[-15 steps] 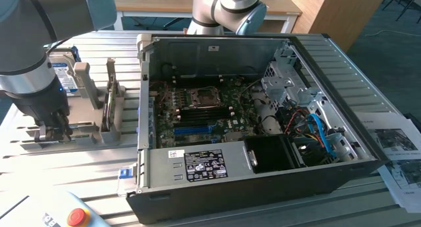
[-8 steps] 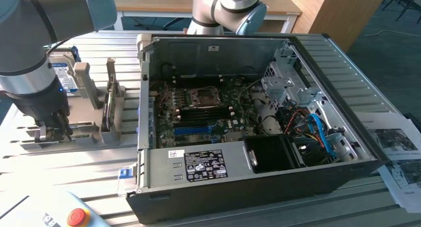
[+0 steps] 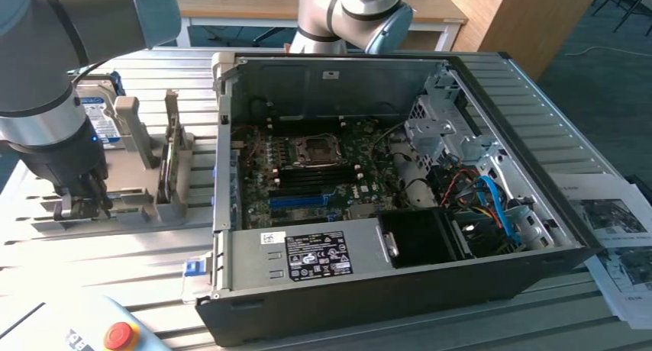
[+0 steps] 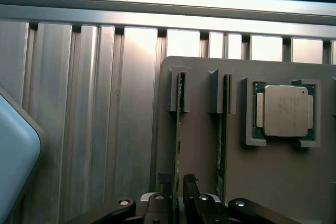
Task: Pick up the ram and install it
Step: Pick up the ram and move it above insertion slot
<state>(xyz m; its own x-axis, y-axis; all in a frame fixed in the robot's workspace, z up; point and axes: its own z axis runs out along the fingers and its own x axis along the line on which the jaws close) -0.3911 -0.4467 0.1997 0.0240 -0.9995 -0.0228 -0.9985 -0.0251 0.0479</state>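
Observation:
Two thin green ram sticks stand on edge in slots of a grey holder tray (image 4: 205, 182). My gripper (image 4: 176, 199) hangs low over the nearer ram (image 4: 177, 129), open, with one dark finger on each side of the stick's end. The second ram (image 4: 222, 140) stands parallel beside it, toward the processor. In the exterior view my gripper (image 3: 79, 204) is down at the grey holder (image 3: 133, 214), at that view's left, well apart from the open computer case (image 3: 387, 236). The motherboard (image 3: 316, 175) lies inside the case.
A square silver processor chip (image 4: 286, 111) sits in its own pocket of the holder. A hard drive (image 3: 97, 111) stands behind the holder. The case holds a grey power supply (image 3: 316, 256) and blue cables (image 3: 499, 206). A red stop button (image 3: 121, 336) and papers (image 3: 616, 236) lie on the slatted table.

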